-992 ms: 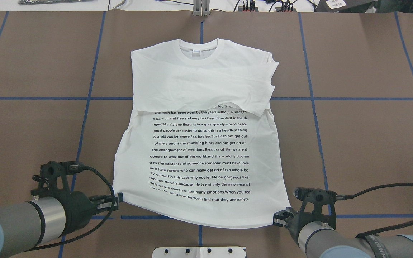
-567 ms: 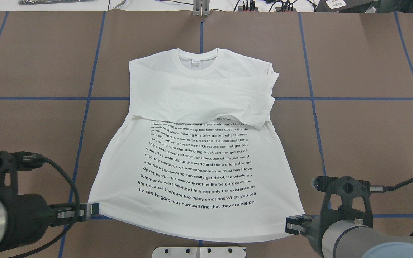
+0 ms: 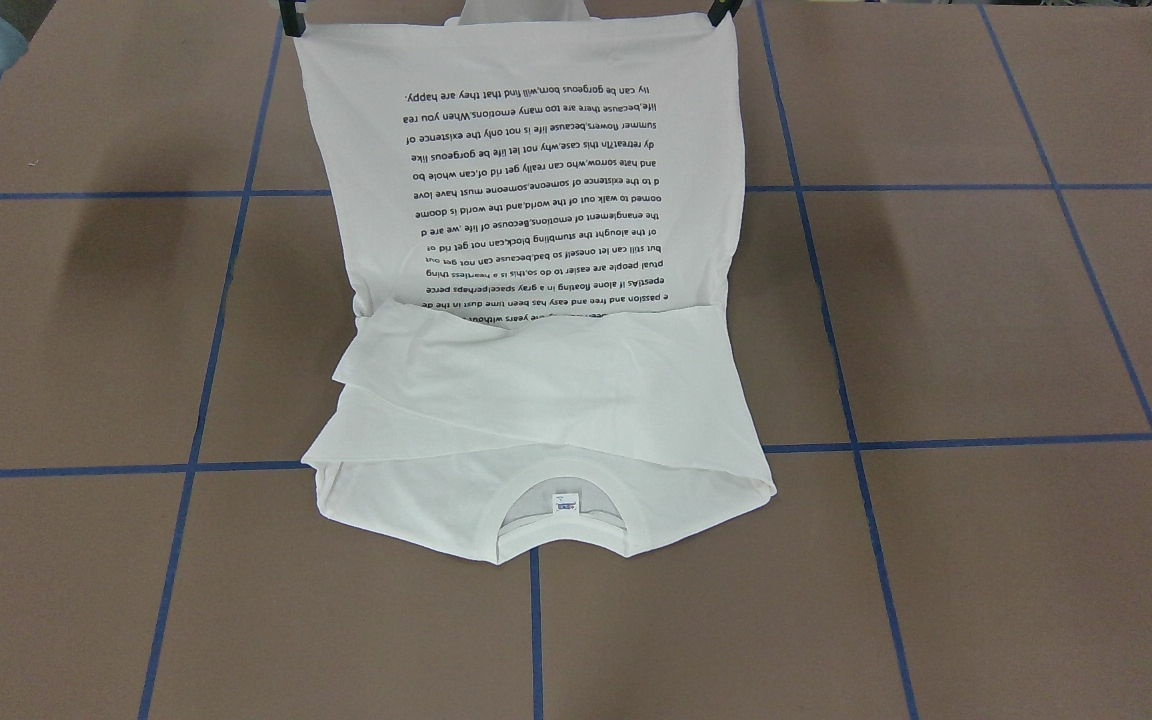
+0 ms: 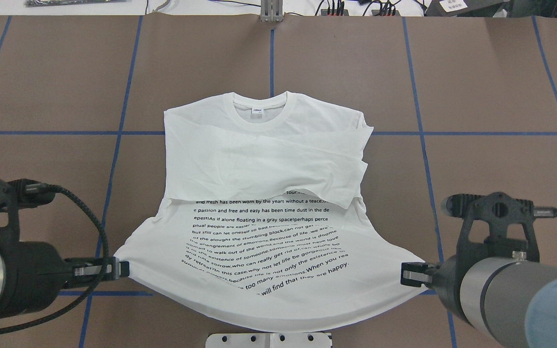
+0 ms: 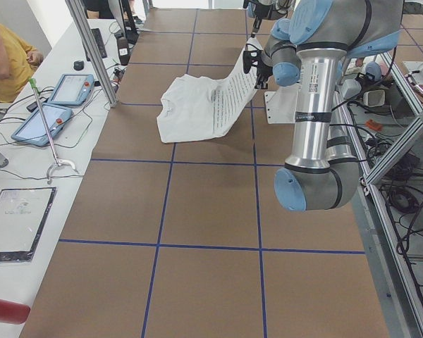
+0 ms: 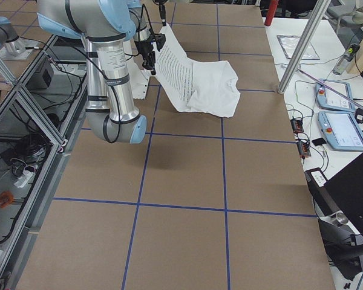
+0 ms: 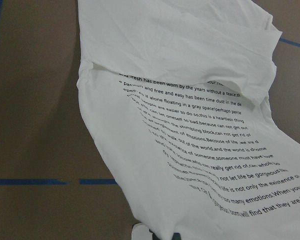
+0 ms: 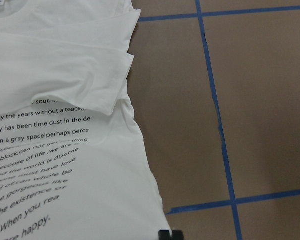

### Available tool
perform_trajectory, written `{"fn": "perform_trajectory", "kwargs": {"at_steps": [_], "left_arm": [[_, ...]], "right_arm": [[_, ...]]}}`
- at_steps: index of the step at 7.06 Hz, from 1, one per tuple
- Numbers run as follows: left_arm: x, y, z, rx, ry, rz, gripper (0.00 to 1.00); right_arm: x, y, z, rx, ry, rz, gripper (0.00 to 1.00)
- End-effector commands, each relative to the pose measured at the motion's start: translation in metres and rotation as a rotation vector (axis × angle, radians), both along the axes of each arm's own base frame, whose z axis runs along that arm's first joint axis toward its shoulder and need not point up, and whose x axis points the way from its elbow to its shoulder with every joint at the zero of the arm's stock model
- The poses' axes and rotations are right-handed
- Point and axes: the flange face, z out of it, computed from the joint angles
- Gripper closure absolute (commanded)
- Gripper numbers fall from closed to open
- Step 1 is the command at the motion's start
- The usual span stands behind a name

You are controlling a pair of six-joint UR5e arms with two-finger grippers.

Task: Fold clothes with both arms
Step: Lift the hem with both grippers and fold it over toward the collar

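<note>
White cotton hangs between the two arms. The T-shirt has its collar end and the folded-in sleeves lying on the brown desk, near the middle. The printed lower half rises off the surface toward the robot. The left gripper is pinched onto one corner of the hem and the right gripper onto the other, each clamped on just the edge of the fabric as far as I can make out. How deep the bite goes I can't tell from here, since the wrist views show only a sliver of fingertip. That thin hold is my first worry: if a corner slips out while the hem is carried over toward the collar, that side would drop and the fold would land skewed. The hem also sags in a belly between the grippers, so the cloth isn't taut, and laid down like that it could crease or bunch across the lettering. Pulling apart harder to cure the sag might drag the collar end along the desk. The sleeves, only lying loose on the chest, could then slide or flip open. If one arm runs ahead of the other, the hem would meet the shoulders crooked.
</note>
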Motion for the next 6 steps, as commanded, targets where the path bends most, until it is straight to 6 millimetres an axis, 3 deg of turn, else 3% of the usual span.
{"fn": "perform_trajectory", "kwargs": {"at_steps": [1, 2, 4, 5, 6], "left_arm": [[0.014, -0.064, -0.006, 0.105, -0.048, -0.087, 1.00], [0.016, -0.095, -0.011, 0.132, -0.066, -0.132, 1.00], [0.000, -0.158, -0.011, 0.205, -0.135, -0.200, 1.00], [-0.014, -0.182, -0.012, 0.214, -0.147, -0.212, 1.00], [-0.016, -0.205, -0.010, 0.219, -0.172, -0.227, 1.00]], "right_arm": [[0.031, -0.061, -0.008, 0.035, 0.029, 0.046, 1.00], [0.024, -0.093, -0.017, 0.042, 0.053, 0.085, 1.00], [-0.022, -0.148, -0.017, 0.050, 0.055, 0.145, 1.00], [-0.032, -0.171, -0.012, 0.057, 0.051, 0.178, 1.00], [-0.034, -0.189, -0.009, 0.079, 0.055, 0.180, 1.00]]}}
